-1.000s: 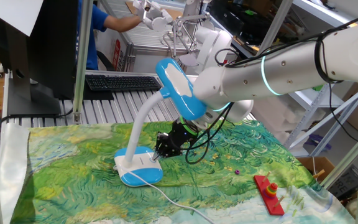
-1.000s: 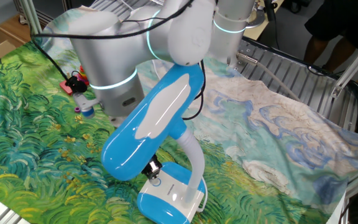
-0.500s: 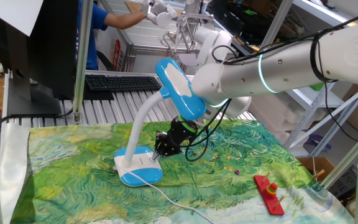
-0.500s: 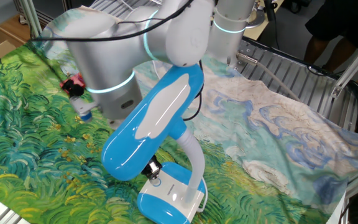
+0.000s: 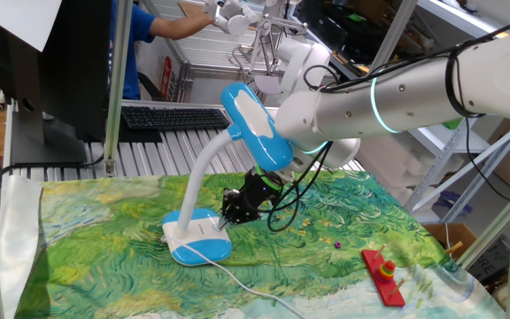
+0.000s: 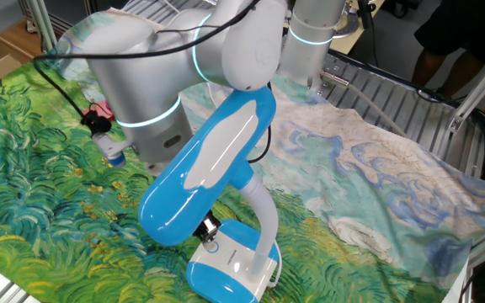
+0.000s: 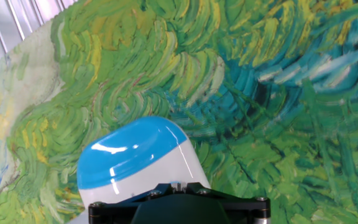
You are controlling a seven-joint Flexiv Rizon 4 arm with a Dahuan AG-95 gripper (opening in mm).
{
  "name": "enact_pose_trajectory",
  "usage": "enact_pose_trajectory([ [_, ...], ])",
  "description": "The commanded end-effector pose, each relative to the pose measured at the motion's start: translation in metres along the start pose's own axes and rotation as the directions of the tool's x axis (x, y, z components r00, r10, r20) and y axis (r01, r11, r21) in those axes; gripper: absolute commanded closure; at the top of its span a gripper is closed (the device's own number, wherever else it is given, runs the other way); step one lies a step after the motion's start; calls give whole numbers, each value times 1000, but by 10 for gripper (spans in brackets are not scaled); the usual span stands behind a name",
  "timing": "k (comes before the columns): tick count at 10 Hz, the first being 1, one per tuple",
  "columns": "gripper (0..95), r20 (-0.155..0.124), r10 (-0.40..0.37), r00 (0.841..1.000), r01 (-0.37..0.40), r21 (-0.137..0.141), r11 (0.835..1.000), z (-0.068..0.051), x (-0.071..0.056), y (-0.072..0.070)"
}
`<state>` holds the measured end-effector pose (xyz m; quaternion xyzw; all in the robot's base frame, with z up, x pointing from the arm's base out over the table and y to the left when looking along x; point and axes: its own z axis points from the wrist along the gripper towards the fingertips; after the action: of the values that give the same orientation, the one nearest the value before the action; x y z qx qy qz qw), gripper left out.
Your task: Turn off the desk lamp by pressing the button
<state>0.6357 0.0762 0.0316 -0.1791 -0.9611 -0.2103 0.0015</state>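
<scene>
The desk lamp stands on the painted cloth, with its blue and white base (image 5: pixel 197 239), a white gooseneck (image 5: pixel 204 168) and a blue head (image 5: pixel 255 124). From the other side, the head (image 6: pixel 205 164) hangs over the base (image 6: pixel 230 269). My gripper (image 5: pixel 227 218) is shut, its black tip down at the right end of the base's top plate. In the other fixed view, the gripper (image 6: pixel 206 228) sits right by the button (image 6: pixel 213 245), a small pale ring. The hand view shows the base (image 7: pixel 135 158) just beyond the gripper (image 7: pixel 176 186); the button is hidden there.
A white cable (image 5: pixel 237 276) runs from the base toward the front edge. A red toy (image 5: pixel 382 275) lies at the front right. A keyboard (image 5: pixel 175 115) and a monitor (image 5: pixel 51 62) sit behind the cloth. The robot's big grey link (image 6: pixel 141 76) hangs over the cloth.
The gripper tip stays on the lamp base. The arm's upper links shifted slightly, covering more of the red toy in the other fixed view.
</scene>
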Motion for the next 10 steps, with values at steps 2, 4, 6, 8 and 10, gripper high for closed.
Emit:
enact_pose_trajectory([
  [2,950,6,0,1000,0,-6,1000,29,2,-2],
  [4,950,13,1,1000,-1,6,1000,29,3,-1],
  [6,950,12,1,1000,-1,3,1000,27,2,-2],
  [8,950,22,4,1000,-4,7,1000,27,1,-2],
  [10,950,28,6,1000,-6,11,1000,26,2,-3],
])
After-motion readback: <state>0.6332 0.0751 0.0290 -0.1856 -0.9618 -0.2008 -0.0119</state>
